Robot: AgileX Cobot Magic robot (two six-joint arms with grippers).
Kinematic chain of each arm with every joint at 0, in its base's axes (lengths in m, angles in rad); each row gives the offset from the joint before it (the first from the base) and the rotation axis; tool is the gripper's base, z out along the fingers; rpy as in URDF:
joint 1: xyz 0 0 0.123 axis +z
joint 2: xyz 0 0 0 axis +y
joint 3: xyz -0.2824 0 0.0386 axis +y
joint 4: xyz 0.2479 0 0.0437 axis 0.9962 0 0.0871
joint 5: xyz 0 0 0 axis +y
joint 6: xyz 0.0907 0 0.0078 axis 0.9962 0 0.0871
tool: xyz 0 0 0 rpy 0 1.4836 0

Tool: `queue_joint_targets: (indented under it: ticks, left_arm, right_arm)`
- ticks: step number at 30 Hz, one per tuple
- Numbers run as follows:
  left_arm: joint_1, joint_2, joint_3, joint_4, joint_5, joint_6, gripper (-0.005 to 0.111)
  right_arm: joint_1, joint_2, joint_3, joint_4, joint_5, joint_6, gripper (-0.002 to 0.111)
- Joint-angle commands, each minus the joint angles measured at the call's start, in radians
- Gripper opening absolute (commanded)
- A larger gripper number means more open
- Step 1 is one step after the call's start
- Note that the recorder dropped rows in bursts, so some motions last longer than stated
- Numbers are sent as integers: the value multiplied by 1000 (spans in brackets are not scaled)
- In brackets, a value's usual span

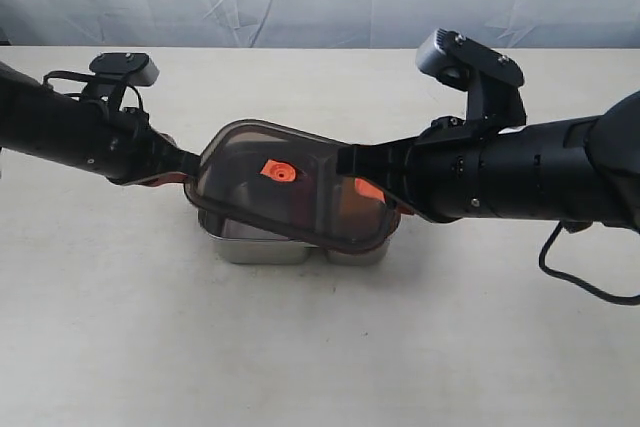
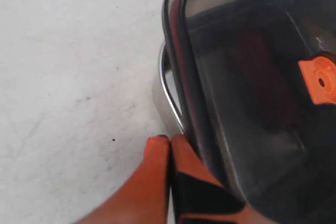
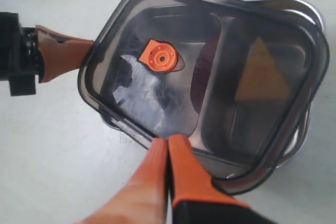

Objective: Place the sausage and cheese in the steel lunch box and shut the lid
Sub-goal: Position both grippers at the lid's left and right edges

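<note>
**Exterior view.** Lid (image 1: 290, 187) lies askew and tilted over box (image 1: 255, 245), turned out of line with it. The box's near wall shows below the lid's near edge. Valve (image 1: 278, 172) faces up at lid centre. Left end effector (image 1: 186, 165) reaches in from the left, tips at the lid's left end. Right end effector (image 1: 368, 190) reaches in from the right, tips at the lid's right part. Box stands mid counter (image 1: 320, 357).

**Left wrist view.** Left end effector (image 2: 169, 141): fingers pressed together, nothing between them. Tips lie just beside the lid (image 2: 247, 108) edge, next to the box (image 2: 169, 90) rim, which pokes out past the lid corner. Contact with either: cannot tell.

**Right wrist view.** Right end effector (image 3: 168, 141): fingers pressed together, nothing pinched, tips at the lid's long edge. Seen through the lid, cheese (image 3: 265, 72) lies in the smaller compartment, triangular face up. A dim reddish shape, apparently the sausage (image 3: 202, 74), lies along the divider on the larger compartment's side. Left end effector (image 3: 79, 52) meets the lid's opposite corner. Box rim shows past the lid at two corners.
</note>
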Motion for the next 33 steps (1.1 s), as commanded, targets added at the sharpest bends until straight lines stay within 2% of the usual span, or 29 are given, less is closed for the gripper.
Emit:
queue_joint_targets:
  ticks: [1, 6, 11, 17, 21, 24, 33]
  left_arm:
    - [-3, -13, -2, 87, 71, -103, 0]
    - [-3, -13, -2, 181, 113, -177, 0]
    - [-3, -13, -2, 186, 187, -179, 0]
    - [-3, -32, -2, 297, 138, -284, 0]
    - [1, -50, -2, 309, 100, -310, 0]
    - [1, -57, -2, 312, 88, -310, 0]
    - [1, -61, -2, 312, 78, -310, 0]
  right_arm:
    - [-4, -6, 3, -19, -9, -1, 0]
    - [-4, -6, 3, -63, -11, 6, 0]
    - [-4, -6, 3, -180, 12, 141, 0]
    - [-4, -6, 3, -564, 163, 455, -1]
    - [-4, -4, 3, -814, 281, 681, -1]
    - [-4, 18, 3, -873, 282, 729, -1]
    - [-4, 164, 3, -845, 194, 733, -1]
